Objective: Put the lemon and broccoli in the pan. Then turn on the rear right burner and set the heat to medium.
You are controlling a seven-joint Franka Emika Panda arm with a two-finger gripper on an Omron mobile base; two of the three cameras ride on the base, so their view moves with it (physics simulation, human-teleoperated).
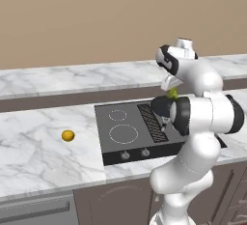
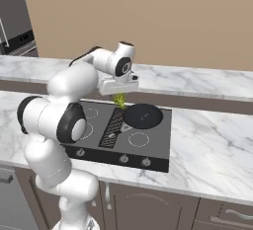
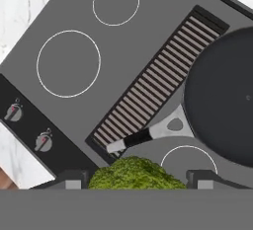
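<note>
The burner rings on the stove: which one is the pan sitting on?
The pan covers the rear right ring, farthest from the knobs. The front right ring and both left rings show bare white circles with nothing on them.

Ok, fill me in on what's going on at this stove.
The arm holds the broccoli between its fingers above the stove, beside the vent grille in its middle. The pan sits on the rear right burner with nothing in it yet. The lemon lies on the marble counter left of the stove, not yet picked up.
</note>
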